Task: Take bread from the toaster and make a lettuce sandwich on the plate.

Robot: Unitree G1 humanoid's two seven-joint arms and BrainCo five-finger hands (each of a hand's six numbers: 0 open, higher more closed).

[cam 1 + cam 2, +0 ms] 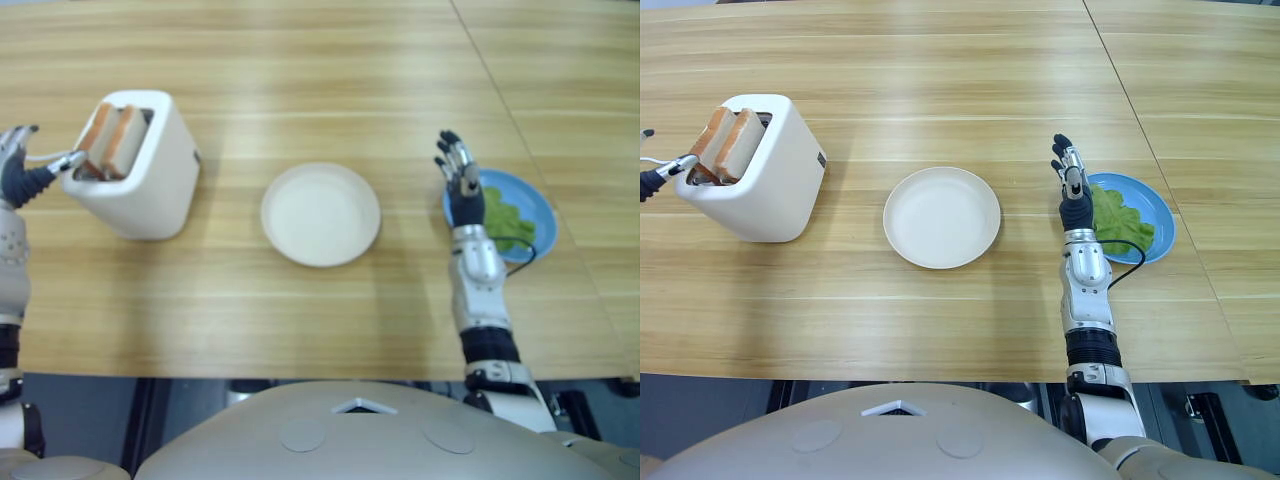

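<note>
Wooden desk (330, 60); white toaster (160, 190) at left holds two upright bread slices (112, 140); a shallow pinch could drop a slice, or a sideways push tip the toaster; left hand (22, 178), fingers (66, 160) spread and empty, hovers over the toaster's left rim just beside the bread; right hand (462, 185), straight-fingered and empty, hovers by the lettuce (510, 220) at right; plate (372, 215) lies between.
</note>
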